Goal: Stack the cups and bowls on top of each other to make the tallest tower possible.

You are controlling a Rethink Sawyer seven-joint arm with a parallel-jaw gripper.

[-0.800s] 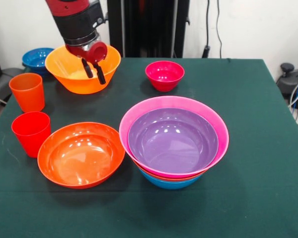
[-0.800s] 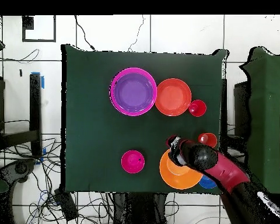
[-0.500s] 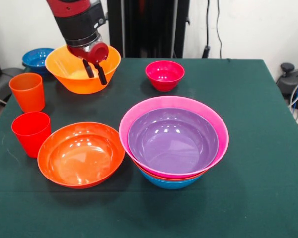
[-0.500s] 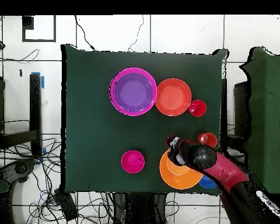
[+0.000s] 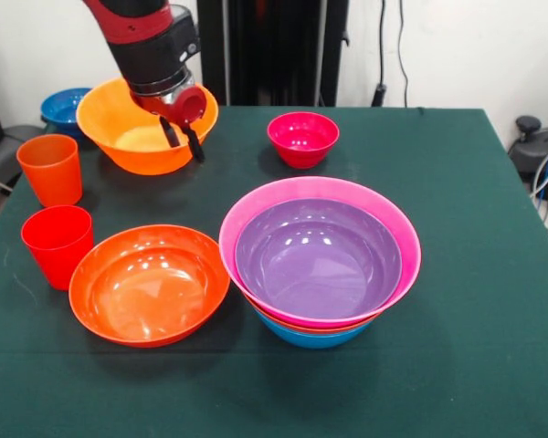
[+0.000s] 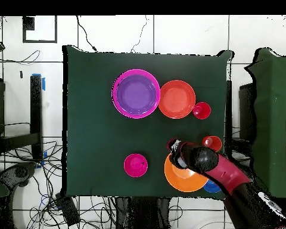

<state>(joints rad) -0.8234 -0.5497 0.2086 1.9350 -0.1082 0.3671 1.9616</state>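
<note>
Open fingers are at the tilted yellow-orange bowl's [image 5: 119, 132] rim, mouth upward.

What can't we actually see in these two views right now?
- Small blue bowl: front view, partly behind the yellow-orange bowl; overhead, under the arm.
- Tower: lower bowls show only as rim slivers beneath the pink bowl.
- Gripper: whether it touches the yellow-orange rim is unclear in both views.
</note>
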